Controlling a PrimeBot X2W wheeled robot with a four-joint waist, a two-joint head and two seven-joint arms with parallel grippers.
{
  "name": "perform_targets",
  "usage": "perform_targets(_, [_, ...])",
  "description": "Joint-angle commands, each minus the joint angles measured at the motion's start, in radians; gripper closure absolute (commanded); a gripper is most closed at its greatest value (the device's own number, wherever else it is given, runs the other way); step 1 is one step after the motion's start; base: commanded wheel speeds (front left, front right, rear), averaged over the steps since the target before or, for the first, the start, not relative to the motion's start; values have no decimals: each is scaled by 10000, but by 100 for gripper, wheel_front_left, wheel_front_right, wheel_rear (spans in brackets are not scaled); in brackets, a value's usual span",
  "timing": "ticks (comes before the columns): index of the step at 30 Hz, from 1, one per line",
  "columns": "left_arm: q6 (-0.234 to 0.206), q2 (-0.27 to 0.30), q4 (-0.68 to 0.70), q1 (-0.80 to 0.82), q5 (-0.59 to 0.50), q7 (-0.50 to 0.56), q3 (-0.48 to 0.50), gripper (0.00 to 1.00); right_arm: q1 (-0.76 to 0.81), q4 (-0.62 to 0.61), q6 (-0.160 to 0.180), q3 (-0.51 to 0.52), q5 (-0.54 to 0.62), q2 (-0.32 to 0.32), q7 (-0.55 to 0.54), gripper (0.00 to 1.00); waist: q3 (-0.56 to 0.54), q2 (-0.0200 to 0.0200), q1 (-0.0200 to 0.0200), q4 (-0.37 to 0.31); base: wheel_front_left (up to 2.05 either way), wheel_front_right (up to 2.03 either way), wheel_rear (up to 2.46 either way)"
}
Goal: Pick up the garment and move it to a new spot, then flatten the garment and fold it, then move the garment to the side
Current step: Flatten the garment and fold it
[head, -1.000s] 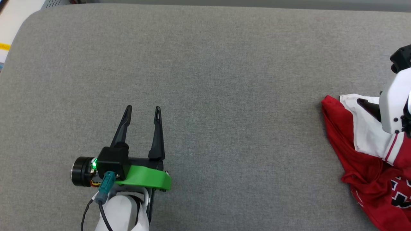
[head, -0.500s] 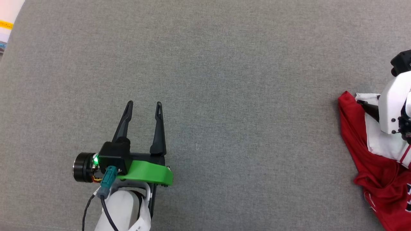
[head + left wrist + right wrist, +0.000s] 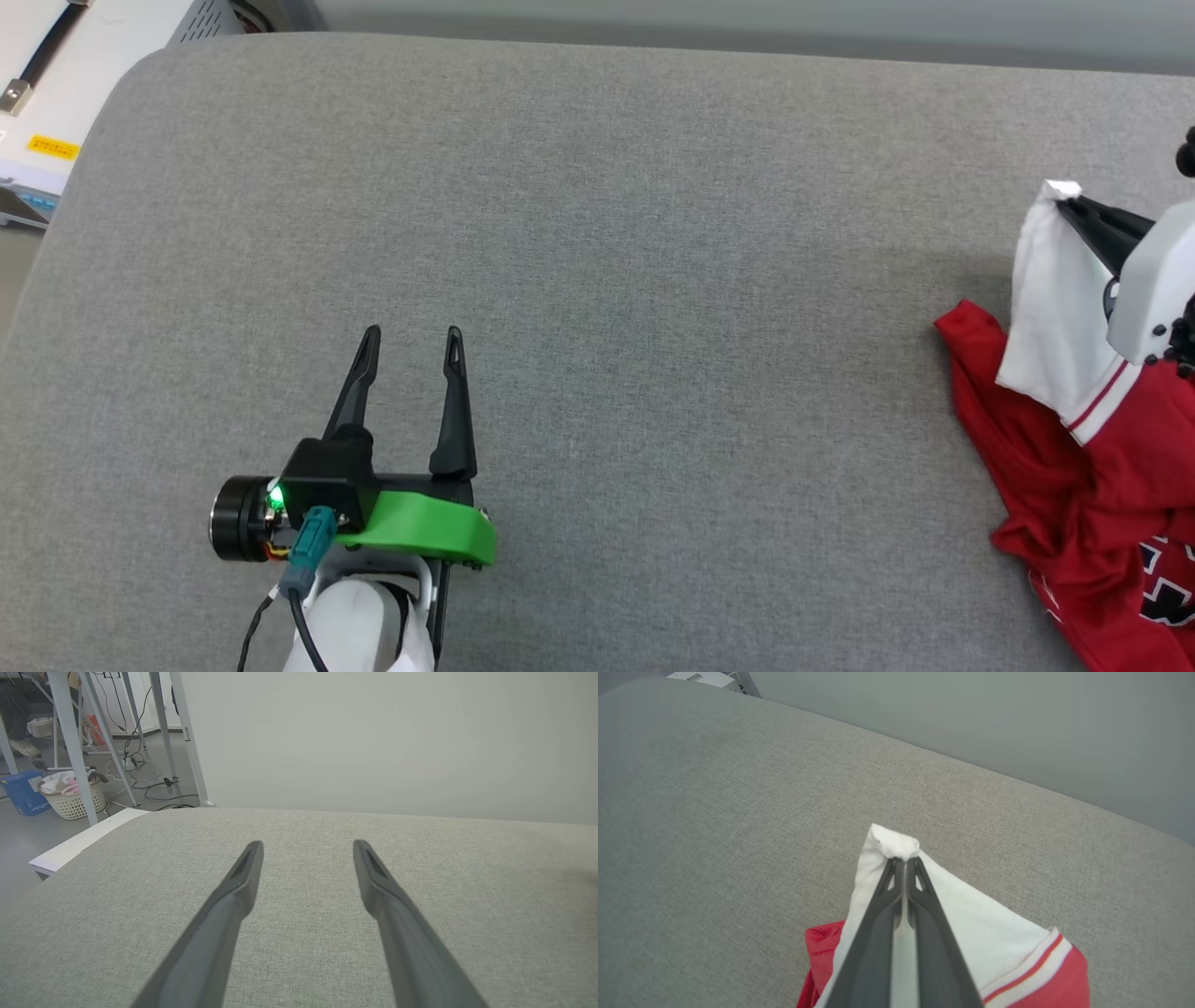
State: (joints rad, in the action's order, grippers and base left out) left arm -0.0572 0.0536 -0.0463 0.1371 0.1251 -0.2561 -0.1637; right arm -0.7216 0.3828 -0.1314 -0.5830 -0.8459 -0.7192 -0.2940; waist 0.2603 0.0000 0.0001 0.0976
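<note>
- The right gripper [image 3: 904, 862] is clamped shut on the tip of the white sleeve [image 3: 971, 924], lifting it. The rest of the garment [image 3: 1027, 448] lies bunched at the desk's [image 3: 597, 233] right edge.
- I'd raise it until the red body clears the desk, then swing left.
- The right arm reaches in from the right. The left gripper [image 3: 413, 336] hovers spread and empty, well apart.

The head camera is set high above the grey padded surface [image 3: 653, 280], facing steeply down. The left wrist camera is held low, aimed along the left gripper [image 3: 307, 849] toward a pale wall [image 3: 397, 742]. The right wrist camera is placed close over the garment [image 3: 985, 933] — cloth and surface also seen from the head.
</note>
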Motion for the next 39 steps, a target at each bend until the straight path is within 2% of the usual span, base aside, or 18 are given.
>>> perform_targets(1, [-43,-34,45,-106,101,-57,10,0,-151,-257,7,-49,111,19,107,100,-54,0,-1,52,0,0,0])
perform_targets(7, [-78,-34,118,-78,181,-57,-47,0,-793,-1318,7,-634,469,607,-151,100,116,0,-1,229,0,0,0])
perform_targets(15, [-124,-34,114,185,279,-57,-180,0,-2550,-1333,7,-2404,757,2200,-461,100,567,0,-1,587,0,0,0])
perform_targets(22, [-184,-34,84,353,400,-57,-238,0,-3747,-76,7,-4274,671,3667,-54,100,884,0,-1,852,0,0,0])
perform_targets(27, [-243,-34,92,485,497,-57,-352,0,-3987,1094,7,-5573,274,4438,78,100,1162,0,-1,1028,0,0,0])
perform_targets(32, [-301,-34,86,633,592,-57,-456,0,-3627,2243,7,-6666,-176,4747,-175,100,1401,0,-1,1182,0,0,0])
perform_targets(39, [-340,-34,19,680,597,-57,-443,0,-3033,2917,7,-6951,-310,4858,-239,100,1442,0,-1,1208,0,0,0])
